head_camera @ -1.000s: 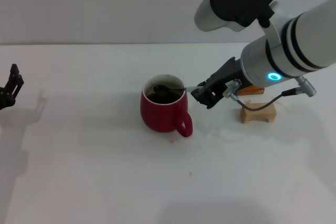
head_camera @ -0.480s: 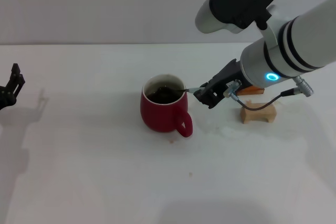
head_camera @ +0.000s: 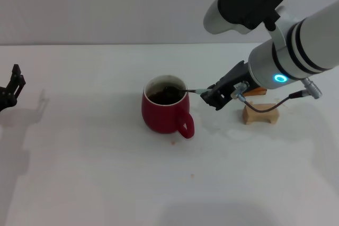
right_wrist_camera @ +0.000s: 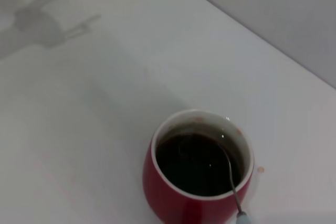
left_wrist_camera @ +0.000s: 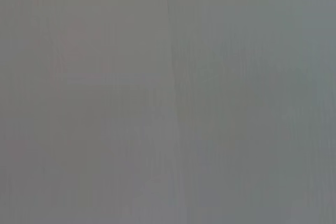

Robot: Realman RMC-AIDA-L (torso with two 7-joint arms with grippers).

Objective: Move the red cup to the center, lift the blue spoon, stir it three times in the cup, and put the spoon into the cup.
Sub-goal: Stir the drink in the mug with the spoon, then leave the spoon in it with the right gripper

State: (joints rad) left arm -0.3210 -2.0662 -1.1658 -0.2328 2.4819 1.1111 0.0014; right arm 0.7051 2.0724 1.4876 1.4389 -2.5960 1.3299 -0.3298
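Observation:
The red cup (head_camera: 161,115) stands near the middle of the table, handle toward me, with dark liquid inside; the right wrist view looks down on the red cup (right_wrist_camera: 178,203) from close by. The blue spoon (head_camera: 192,91) lies across the rim, its bowl in the liquid and its handle pointing right. In the right wrist view the blue spoon's (right_wrist_camera: 231,177) grey neck crosses the white rim. My right gripper (head_camera: 211,97) is just right of the cup, shut on the handle's end. My left gripper (head_camera: 16,80) is parked at the far left edge, open.
A tan wooden block (head_camera: 260,114) sits on the table right of the cup, under my right wrist, with an orange-brown block (head_camera: 255,91) just behind it. A dark cable (head_camera: 267,105) loops over the wooden block. The left wrist view shows only a plain grey surface.
My right gripper has shifted a little to the right, drawing the spoon's handle farther out over the rim. The cup and the left arm have stayed put.

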